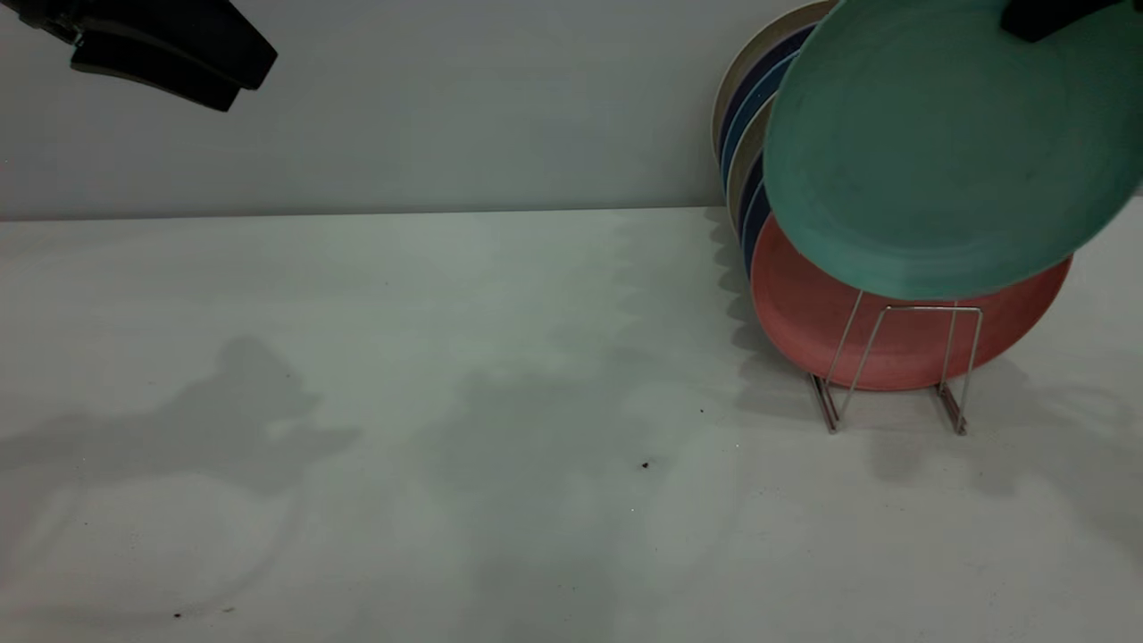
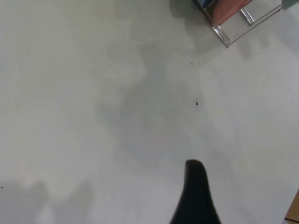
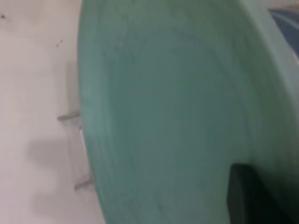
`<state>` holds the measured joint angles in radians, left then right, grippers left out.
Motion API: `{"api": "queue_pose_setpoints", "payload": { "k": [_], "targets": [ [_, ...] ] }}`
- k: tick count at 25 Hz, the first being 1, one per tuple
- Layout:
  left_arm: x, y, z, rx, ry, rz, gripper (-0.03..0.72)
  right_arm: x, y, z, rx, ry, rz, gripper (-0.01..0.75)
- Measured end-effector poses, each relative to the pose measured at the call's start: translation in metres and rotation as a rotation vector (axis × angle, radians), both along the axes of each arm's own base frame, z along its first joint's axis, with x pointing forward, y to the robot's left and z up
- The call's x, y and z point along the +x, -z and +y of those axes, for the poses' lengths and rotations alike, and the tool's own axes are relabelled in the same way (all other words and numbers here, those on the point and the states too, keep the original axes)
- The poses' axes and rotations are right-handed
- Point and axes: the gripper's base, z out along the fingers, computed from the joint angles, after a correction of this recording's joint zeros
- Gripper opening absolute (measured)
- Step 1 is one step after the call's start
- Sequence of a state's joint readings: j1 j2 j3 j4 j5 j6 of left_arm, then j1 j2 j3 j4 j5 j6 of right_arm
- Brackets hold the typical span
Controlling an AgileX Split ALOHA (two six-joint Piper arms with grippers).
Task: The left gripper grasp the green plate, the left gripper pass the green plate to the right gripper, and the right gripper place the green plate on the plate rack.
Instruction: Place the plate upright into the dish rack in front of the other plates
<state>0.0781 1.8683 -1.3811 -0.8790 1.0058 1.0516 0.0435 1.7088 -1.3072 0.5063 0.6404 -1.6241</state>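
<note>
The green plate [image 1: 938,152] hangs tilted in the air at the upper right, its lower edge just above the front loop of the plate rack [image 1: 960,411]. My right gripper [image 1: 1036,18] is shut on the plate's top rim; one of its fingers [image 3: 247,196] lies on the plate's face [image 3: 163,116] in the right wrist view. My left gripper [image 1: 205,76] is high at the upper left, open and empty, far from the plate. Only one of its fingers [image 2: 196,196] shows in the left wrist view, over bare table.
A salmon-pink plate [image 1: 893,344] stands in the rack directly behind the green one, with several blue and beige plates [image 1: 750,116] behind it towards the wall. The rack [image 2: 224,35] also shows in the left wrist view. A white table [image 1: 446,402] lies to the left.
</note>
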Motion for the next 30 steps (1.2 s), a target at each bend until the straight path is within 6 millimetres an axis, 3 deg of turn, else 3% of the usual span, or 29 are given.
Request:
{"api": "queue_pose_setpoints", "payload": {
  "k": [7,23,30],
  "targets": [
    [0.000,0.000,0.000,0.001,-0.002,-0.001,0.593,0.003,-0.001,0.003,0.038,-0.015,-0.029,0.094],
    [0.000,0.000,0.000,0.004,0.000,-0.001,0.593,0.010,0.030,0.002,0.025,-0.004,0.034,0.094],
    [0.000,0.000,0.000,0.005,0.000,-0.002,0.592,0.011,0.032,0.002,0.037,0.011,0.046,0.094]
  ]
}}
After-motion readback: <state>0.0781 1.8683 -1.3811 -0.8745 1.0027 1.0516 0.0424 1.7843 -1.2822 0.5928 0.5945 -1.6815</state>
